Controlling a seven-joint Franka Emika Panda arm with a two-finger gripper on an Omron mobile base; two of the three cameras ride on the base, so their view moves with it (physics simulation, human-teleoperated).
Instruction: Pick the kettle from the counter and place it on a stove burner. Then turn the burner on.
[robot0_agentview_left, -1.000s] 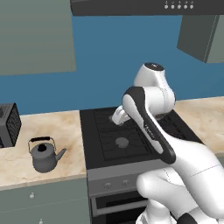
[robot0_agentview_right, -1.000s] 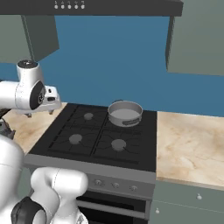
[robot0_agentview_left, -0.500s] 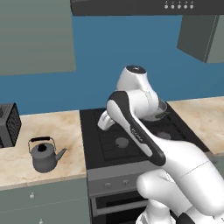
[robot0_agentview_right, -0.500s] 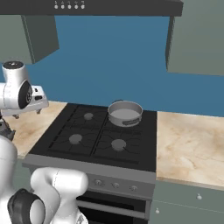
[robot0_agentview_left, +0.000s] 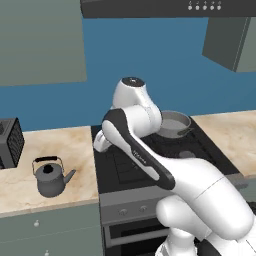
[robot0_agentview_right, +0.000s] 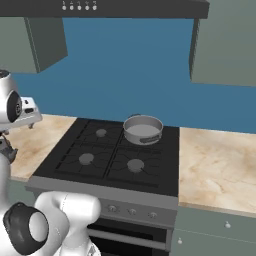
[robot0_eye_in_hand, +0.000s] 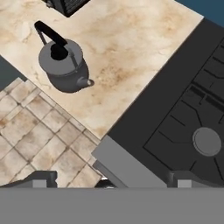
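Note:
The small dark grey kettle stands upright on the beige counter, left of the stove, its spout toward the stove. In the hand view the kettle sits at the upper left on the counter, apart from my gripper. The gripper is open wide, its two fingertips far apart with nothing between them. It hovers high over the stove's front left corner. A grey stove burner lies at the right. My hand hangs over the stove's left edge.
A shiny silver pot occupies the back right burner. A dark boxy appliance stands at the counter's far left. Small knobs line the stove front. Tiled floor lies below the counter edge.
My arm has swung left from above the stove toward the counter where the kettle stands. The kettle and pot have not moved. The gripper stays open.

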